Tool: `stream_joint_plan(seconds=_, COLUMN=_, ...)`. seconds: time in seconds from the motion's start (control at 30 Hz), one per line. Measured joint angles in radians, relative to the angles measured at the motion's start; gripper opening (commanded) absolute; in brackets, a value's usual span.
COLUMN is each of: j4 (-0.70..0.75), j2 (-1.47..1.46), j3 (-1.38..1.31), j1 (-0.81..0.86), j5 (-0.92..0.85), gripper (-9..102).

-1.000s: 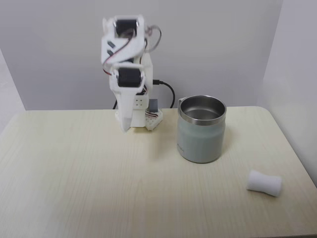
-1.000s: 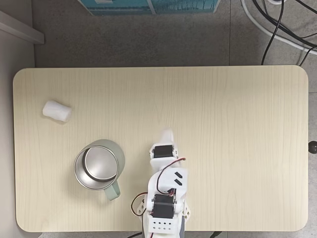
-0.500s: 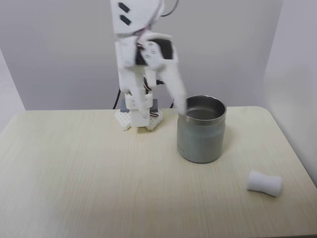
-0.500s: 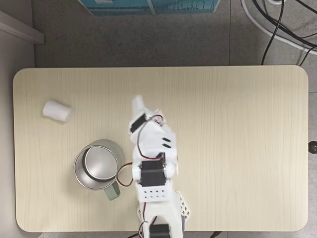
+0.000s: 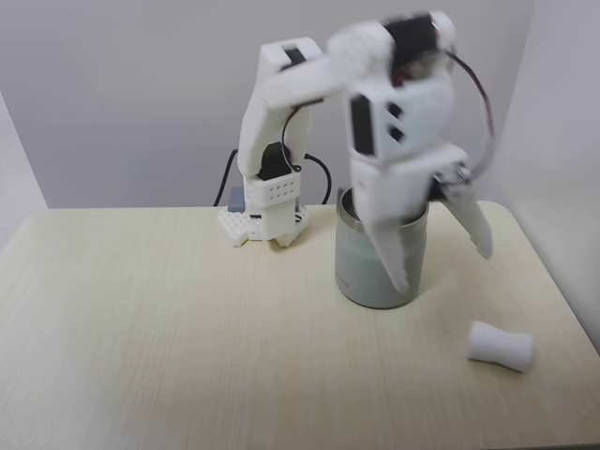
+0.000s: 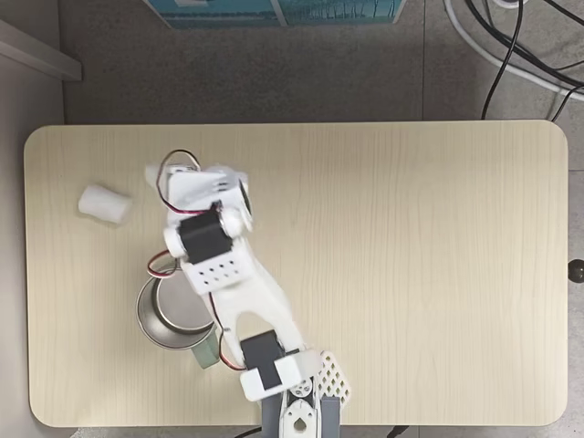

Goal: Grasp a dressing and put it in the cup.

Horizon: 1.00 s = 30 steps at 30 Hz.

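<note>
On the pale wooden table (image 5: 141,328) stand one mug, one roll and one arm. Near the table's right edge in the side-on fixed view lies the single small white soft dressing (image 5: 501,346), a roll with a pinched middle, resting on its side well apart from everything else; from above it sits near the left edge (image 6: 104,204). One squat grey-green cup (image 5: 367,277) with a shiny steel rim stands upright between the arm's base and the dressing, its steel interior (image 6: 173,310) partly covered by the arm from above. One white robot arm (image 5: 281,112) reaches forward over the cup, and its gripper (image 5: 441,261) hangs in front of and above the mug with its two fingers spread wide apart, holding nothing. From above, the gripper's end lies beyond the cup, to the right of the dressing, close to the dressing but not touching it. Several black cables (image 6: 511,46) run over the grey floor beyond the table
</note>
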Motion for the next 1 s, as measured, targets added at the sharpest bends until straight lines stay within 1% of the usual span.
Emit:
stream_joint_plan(seconds=0.2, j4=0.002, j2=0.238, j3=0.163, j1=-0.118, j5=-0.081, gripper=46)
stream_joint_plan(seconds=0.47, j4=0.002, j2=0.565, j3=0.439, j1=-0.229, j5=-0.097, gripper=47)
stream_joint_plan(seconds=0.63, j4=0.002, j2=0.726, j3=0.581, j1=-0.265, j5=-0.110, gripper=47)
stream_joint_plan(seconds=1.0, j4=0.002, j2=0.904, j3=0.756, j1=-0.268, j5=-0.133, gripper=46)
